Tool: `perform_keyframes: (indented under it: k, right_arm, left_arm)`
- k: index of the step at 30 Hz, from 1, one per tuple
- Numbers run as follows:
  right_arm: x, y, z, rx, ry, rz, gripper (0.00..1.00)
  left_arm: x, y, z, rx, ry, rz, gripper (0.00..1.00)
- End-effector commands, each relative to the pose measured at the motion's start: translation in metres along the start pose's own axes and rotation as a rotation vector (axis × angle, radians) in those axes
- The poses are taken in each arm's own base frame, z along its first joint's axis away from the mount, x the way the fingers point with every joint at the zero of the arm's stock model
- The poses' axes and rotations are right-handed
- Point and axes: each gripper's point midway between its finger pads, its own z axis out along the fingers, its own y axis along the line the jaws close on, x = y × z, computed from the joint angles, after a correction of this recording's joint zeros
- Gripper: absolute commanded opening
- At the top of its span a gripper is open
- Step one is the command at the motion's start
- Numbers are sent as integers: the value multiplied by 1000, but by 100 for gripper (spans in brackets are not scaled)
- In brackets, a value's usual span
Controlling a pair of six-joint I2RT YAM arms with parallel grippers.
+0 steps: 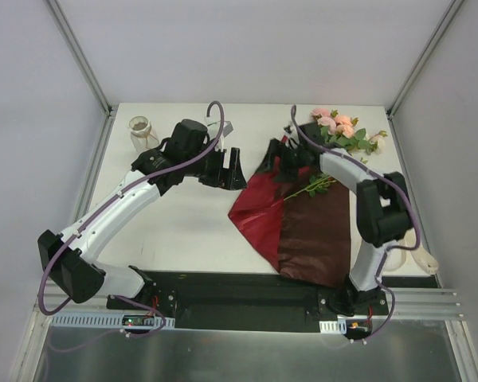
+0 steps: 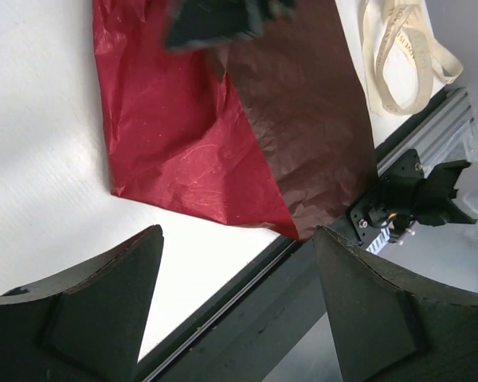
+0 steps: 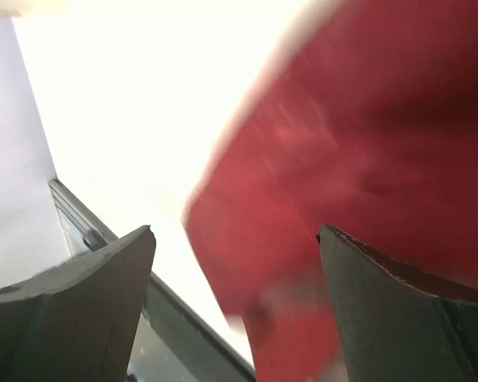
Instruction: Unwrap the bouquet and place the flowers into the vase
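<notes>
Both our tools are wide, holding nothing: left tool (image 1: 229,169) beside the red paper (image 1: 303,231), right tool (image 1: 280,159) over its far edge. The flowers (image 1: 342,127) lie at the tabletop's (image 1: 191,223) far right, the vase (image 1: 141,131) far left. The stems (image 1: 312,185) look light and springy, so we'd pinch them low down.

The pink and cream artificial roses (image 1: 338,126) lie far right, green stems reaching onto the unfolded dark red wrapping paper (image 1: 299,227), well apart from the small clear glass vase (image 1: 140,132) far left.
</notes>
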Motion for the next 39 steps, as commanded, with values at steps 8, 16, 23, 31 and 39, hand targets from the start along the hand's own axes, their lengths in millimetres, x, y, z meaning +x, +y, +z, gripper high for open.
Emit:
perform_keyframes:
  k: [8, 16, 23, 31, 39]
  right_arm:
    - [-115, 170, 50, -295, -183, -235, 88]
    - [-42, 101, -30, -56, -261, -180, 89]
    - [53, -7, -62, 93, -245, 39, 89]
    - [75, -38, -41, 66, -279, 122, 89]
    - [35, -17, -9, -12, -282, 135, 89]
  left_arm:
    - [-5, 3, -16, 10, -99, 97, 76]
    - [20, -6, -18, 122, -78, 141, 76]
    - [31, -17, -37, 190, -142, 176, 78]
    - [49, -28, -54, 265, -156, 155, 79]
    - [55, -28, -57, 281, -180, 154, 79]
